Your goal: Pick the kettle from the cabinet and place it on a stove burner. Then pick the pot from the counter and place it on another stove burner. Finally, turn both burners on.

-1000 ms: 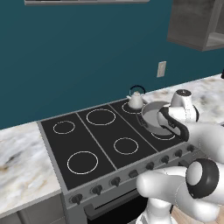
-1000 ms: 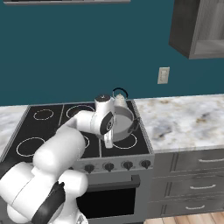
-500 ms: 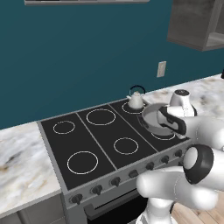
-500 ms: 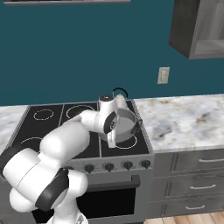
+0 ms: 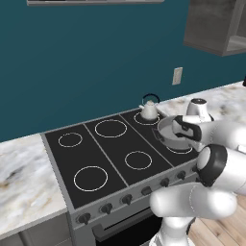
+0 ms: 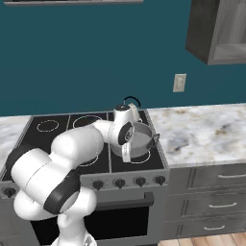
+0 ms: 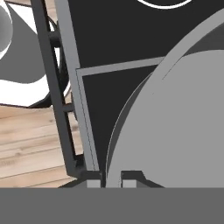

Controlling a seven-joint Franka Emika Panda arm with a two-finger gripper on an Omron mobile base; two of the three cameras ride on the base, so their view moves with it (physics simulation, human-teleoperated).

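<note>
The pot (image 6: pixel 138 141) is gripped by its rim in the narrowly closed hand (image 7: pixel 111 177) and held over the front burner (image 5: pixel 181 147) at 3 o'clock on the cooktop (image 5: pixel 96 153), ready for lowering. The kettle (image 5: pixel 149 109) is seated on the burner behind, at 12 o'clock from the pot. Compared with the earlier frame, the pot is little displaced; the elbow is swung higher.

Home kitchen, rendered. Landmark: black glass cooktop (image 5: pixel 120 149) w/ six white burner rings, row of dark knobs (image 6: pixel 119 182) along its front, oven door below. Marble counter (image 6: pixel 202 132) on both sides of it, grey drawers w/ silver bar pulls under the right stretch. Teal wall behind w/ a wall outlet (image 6: pixel 179 82); dark grey wall cabinet (image 6: pixel 218 29) up & right. Kettle (image 5: pixel 149 109) at back of cooktop, pot (image 6: pixel 138 140) near its front right; wood floor below.
</note>
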